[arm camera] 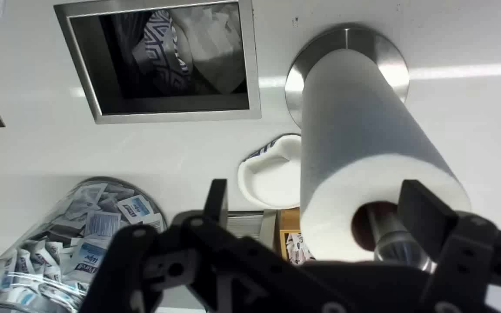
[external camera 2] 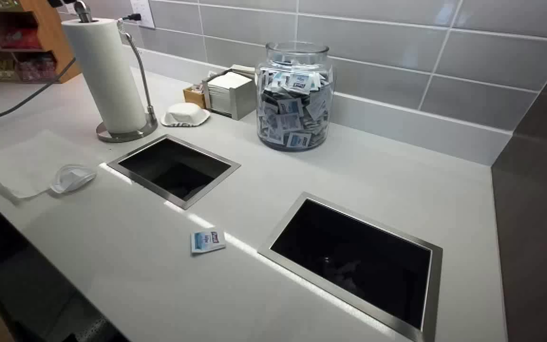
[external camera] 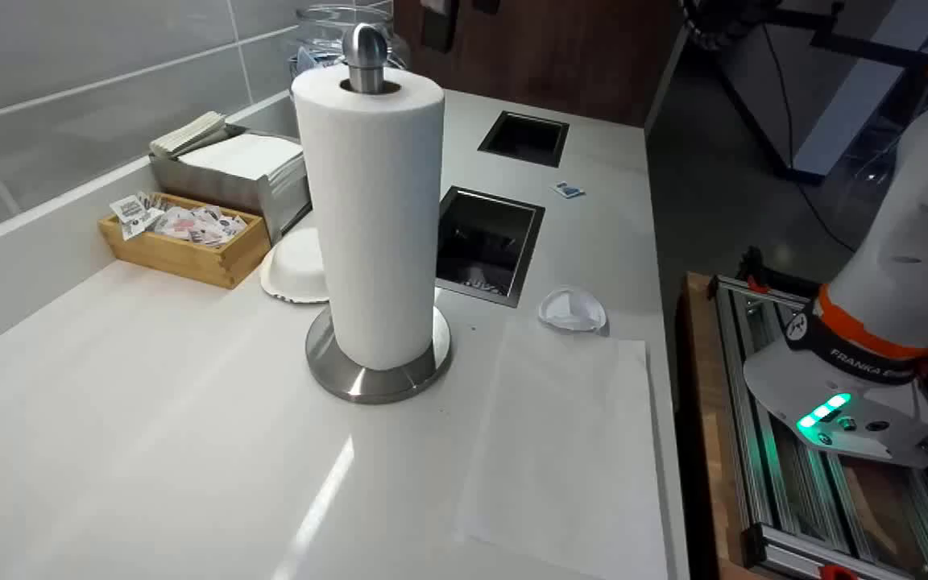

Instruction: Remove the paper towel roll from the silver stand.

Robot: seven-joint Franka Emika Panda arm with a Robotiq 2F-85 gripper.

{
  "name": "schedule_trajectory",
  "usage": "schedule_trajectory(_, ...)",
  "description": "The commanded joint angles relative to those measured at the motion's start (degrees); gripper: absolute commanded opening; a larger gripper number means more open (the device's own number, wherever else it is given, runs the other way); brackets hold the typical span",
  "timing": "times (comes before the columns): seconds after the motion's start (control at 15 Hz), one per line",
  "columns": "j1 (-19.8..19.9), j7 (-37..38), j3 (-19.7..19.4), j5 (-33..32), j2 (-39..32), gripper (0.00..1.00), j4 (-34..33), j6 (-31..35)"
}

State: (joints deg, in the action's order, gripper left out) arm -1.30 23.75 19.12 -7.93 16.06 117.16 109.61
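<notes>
Packets [external camera 2: 290, 122] in jar [external camera 2: 297, 51]; roll [external camera: 377, 217] on stand [external camera: 379, 387]

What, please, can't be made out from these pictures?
Silver stand, all views: most of its central rod, hidden inside the paper towel roll.
Roll's top, wrist view: partly covered by the tool.
Glass jar, wrist view: mouth partly cut off by the bottom edge.
Right metal-framed opening, in an exterior view: contents lost in darkness.
Boxed sachets, in an exterior view: print too small.
</notes>
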Motion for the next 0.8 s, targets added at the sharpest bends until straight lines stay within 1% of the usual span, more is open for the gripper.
schedule_trajectory(0.0,-2.1,0.5,-1.8,-0.6,-0.3,1.00,-0.2,-0.2)
schedule_trajectory(0.33,-2.1,0.5,-1.8,-0.6,-0.3,1.00,-0.2,-0.2)
schedule_trajectory(0.4,-2.0,1.6,-2.1,0.2,0.0,1.00,0.6,0.4)
schedule_trajectory(0.53,-2.5,4.6,-2.7,2.6,0.7,1.00,1.4,-0.4)
schedule_trajectory(0.73,-3.0,8.0,-3.3,5.2,2.2,1.00,2.9,0.9)
